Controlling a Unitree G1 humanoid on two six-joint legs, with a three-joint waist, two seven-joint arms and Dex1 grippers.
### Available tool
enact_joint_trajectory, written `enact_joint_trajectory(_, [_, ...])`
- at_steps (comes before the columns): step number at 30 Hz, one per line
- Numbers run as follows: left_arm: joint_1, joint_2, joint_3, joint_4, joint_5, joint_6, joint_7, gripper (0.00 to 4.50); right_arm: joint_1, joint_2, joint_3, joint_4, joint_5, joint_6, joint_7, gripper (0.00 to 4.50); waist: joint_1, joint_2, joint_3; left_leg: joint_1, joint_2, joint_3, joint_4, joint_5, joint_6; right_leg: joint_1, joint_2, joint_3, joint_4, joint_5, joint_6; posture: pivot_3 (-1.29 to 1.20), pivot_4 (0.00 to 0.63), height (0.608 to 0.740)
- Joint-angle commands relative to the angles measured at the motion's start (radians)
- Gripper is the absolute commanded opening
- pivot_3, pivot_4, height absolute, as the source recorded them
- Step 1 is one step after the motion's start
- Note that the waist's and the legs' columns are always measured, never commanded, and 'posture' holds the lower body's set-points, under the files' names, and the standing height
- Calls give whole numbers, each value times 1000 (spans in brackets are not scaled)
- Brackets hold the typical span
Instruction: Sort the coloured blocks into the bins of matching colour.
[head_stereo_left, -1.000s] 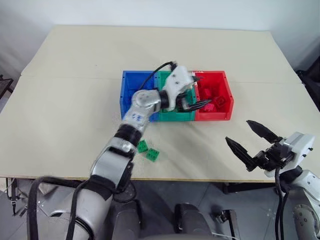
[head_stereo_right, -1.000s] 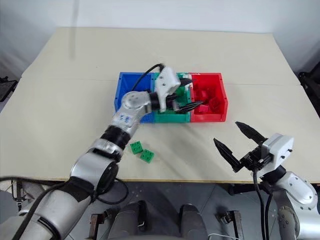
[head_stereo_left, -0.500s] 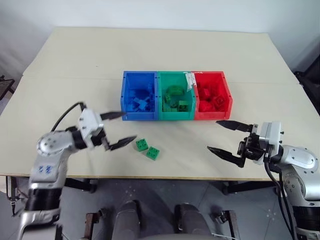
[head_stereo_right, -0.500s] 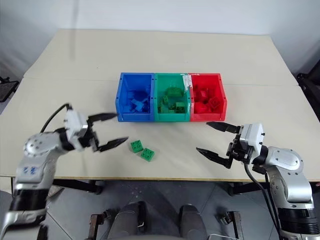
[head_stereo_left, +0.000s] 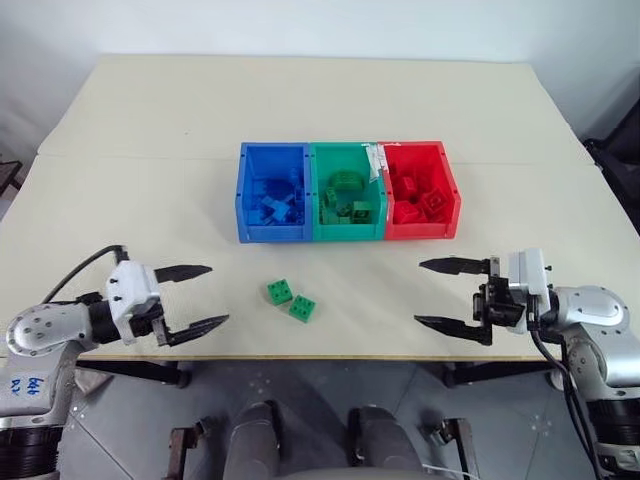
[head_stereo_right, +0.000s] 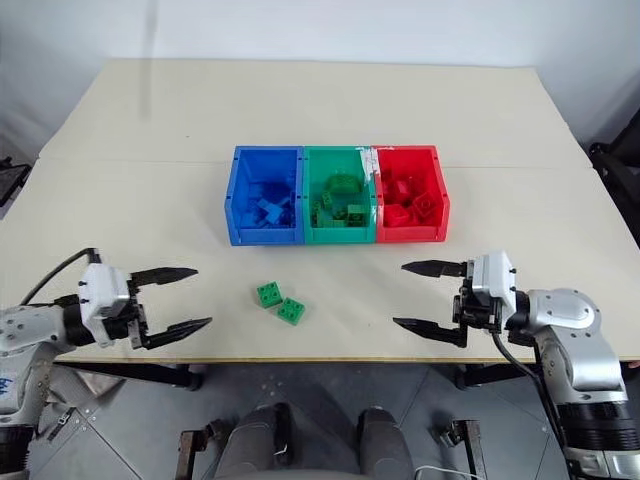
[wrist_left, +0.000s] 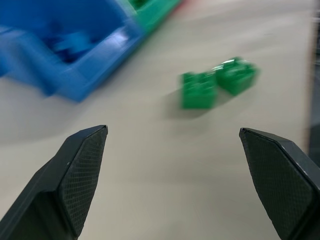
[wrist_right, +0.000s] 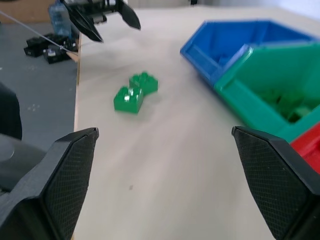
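Two green blocks (head_stereo_left: 280, 291) (head_stereo_left: 303, 308) lie side by side on the table in front of the bins. The joined bins sit mid-table: blue (head_stereo_left: 272, 191), green (head_stereo_left: 347, 190) and red (head_stereo_left: 421, 187), each holding several blocks of its own colour. My left gripper (head_stereo_left: 196, 297) hovers open and empty near the front left edge, its fingers pointing toward the green blocks. Across from it, at the front right, my right gripper (head_stereo_left: 443, 294) is open and empty too, pointing left at them. The same two green blocks appear in the left wrist view (wrist_left: 198, 90) and right wrist view (wrist_right: 128, 99).
A small white tag (head_stereo_left: 378, 159) sits between the green and red bins. The table's front edge (head_stereo_left: 320, 354) runs just below both grippers. Beige tabletop (head_stereo_left: 150, 130) spreads wide around the bins.
My left arm has pulled out of the bins, back and to the left, down to the front left edge. My right gripper has turned to point left.
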Motion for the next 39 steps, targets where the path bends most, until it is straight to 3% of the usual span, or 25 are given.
enact_joint_trajectory(1, [-75,4,-111,-90,29,8,-13,4486,45,-36,-61,-62,21,14,-6,4500,-1,0,0,0,0,0,0,0,0,0,0,0,0,0,0,0,150,740])
enact_joint_trajectory(7, [-299,-66,-384,-74,196,26,6,4486,178,-83,-151,-137,44,46,-17,4500,-2,1,0,0,-1,0,1,1,-2,2,1,2,-1,0,1,0,150,740])
enact_joint_trajectory(16, [-465,-106,-577,87,336,-11,-62,4486,337,-77,-257,-222,43,48,-53,4500,-5,1,-1,0,0,0,2,2,-4,2,3,2,-4,1,2,0,150,740])
enact_joint_trajectory(20, [-488,-101,-582,110,350,-10,-76,3604,377,-68,-276,-258,50,53,-76,4500,-4,1,-1,0,0,-1,2,2,-4,3,3,2,-4,1,2,0,150,740])
enact_joint_trajectory(27, [-495,-101,-584,147,368,-24,-77,1490,384,-54,-255,-278,47,47,-113,4500,-3,1,-1,1,-1,-1,2,1,-3,4,3,2,-5,1,2,0,150,740])
enact_joint_trajectory(33, [-513,-194,-497,142,228,10,-42,1494,353,-42,-243,-276,53,52,-138,4500,-2,1,-1,0,-1,-1,3,1,-3,4,3,2,-4,1,2,0,150,740])
enact_joint_trajectory(36, [-566,-293,-413,135,124,108,38,1494,345,-10,-262,-301,83,72,-195,4500,6,1,0,0,-1,-2,4,2,-3,5,3,2,-4,1,3,0,150,740])
enact_joint_trajectory(39, [-672,-401,-353,203,108,168,177,1494,341,65,-304,-350,108,76,-325,4500,17,1,0,0,-1,-3,5,2,-3,5,3,2,-3,2,4,0,150,740])
